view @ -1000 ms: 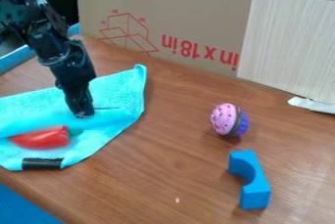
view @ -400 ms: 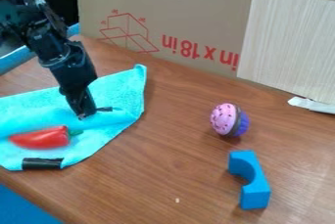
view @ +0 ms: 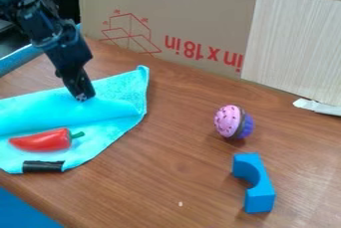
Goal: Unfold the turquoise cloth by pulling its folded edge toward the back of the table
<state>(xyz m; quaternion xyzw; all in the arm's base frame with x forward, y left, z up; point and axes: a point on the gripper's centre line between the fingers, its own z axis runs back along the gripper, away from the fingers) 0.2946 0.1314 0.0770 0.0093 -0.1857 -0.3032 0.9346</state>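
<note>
Nearest, at the lower left of the frame, the black strip (view: 44, 166) lies on the cloth (view: 113, 116), close to the edge of the table (view: 166, 172); a pull toward this edge could, I judge, bring the cloth over it. At the lower right is the blue block (view: 261, 194); a wide swing too low could knock it. At the left, the red pepper (view: 41, 141) lies on the cloth; if you drag the cloth quickly, the pepper could roll (its shape is long, but its sides are curved). The pink and purple cupcake (view: 230, 121) is right of centre; between it and the cloth you have the widest room. At the upper left, the gripper (view: 83, 98) is at the cloth's far part; whether its claw is apart, together or clamped on cloth, I cannot tell; behind, the cardboard (view: 193, 8) limits you.
</note>
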